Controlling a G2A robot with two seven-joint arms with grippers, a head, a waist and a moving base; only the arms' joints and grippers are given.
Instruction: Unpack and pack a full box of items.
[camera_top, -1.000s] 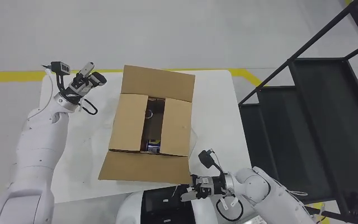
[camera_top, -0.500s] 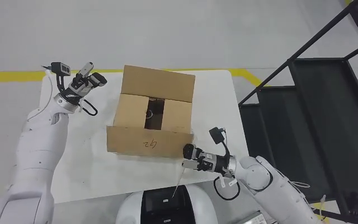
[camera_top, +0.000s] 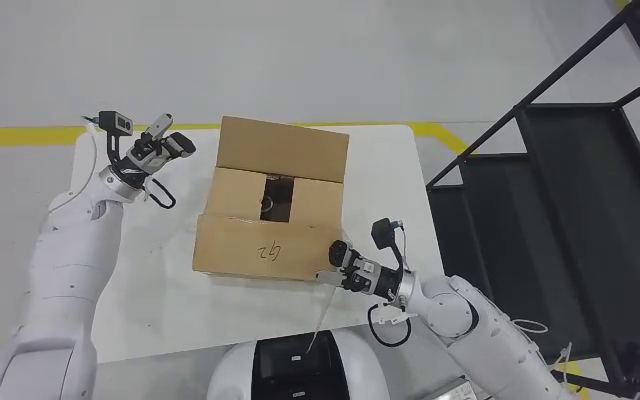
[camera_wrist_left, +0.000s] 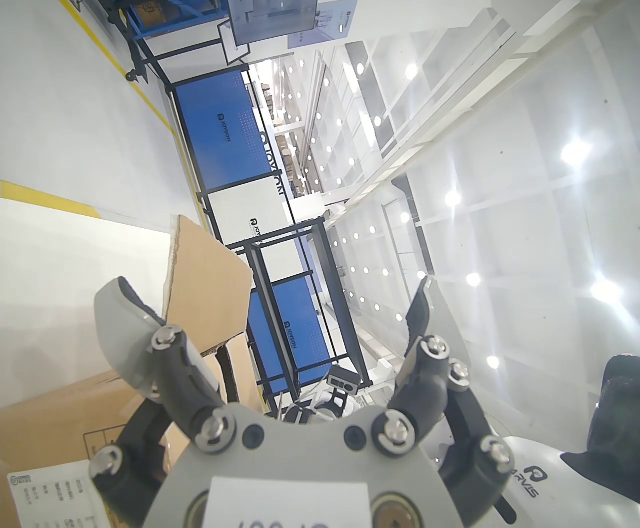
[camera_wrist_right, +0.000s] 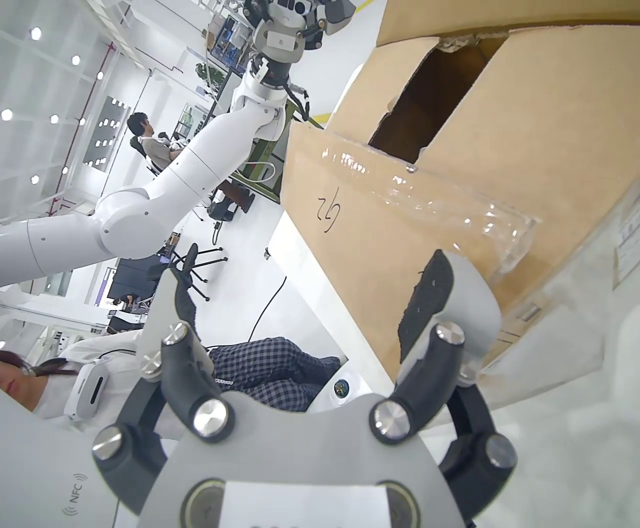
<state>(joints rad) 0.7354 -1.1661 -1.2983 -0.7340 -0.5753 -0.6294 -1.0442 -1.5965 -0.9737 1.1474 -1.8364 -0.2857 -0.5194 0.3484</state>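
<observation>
Right claw (camera_wrist_right: 306, 274) gapes beside the box flap (camera_wrist_right: 360, 260); handwritten scrawl (camera_wrist_right: 327, 212).

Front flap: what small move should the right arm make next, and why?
Probably press the front flap on down onto the inner flaps. It looks raised and tilted toward the opening, not yet flat. The right gripper, fingers open, sits at its right corner, so a short push toward the back flap should seat it.
</observation>
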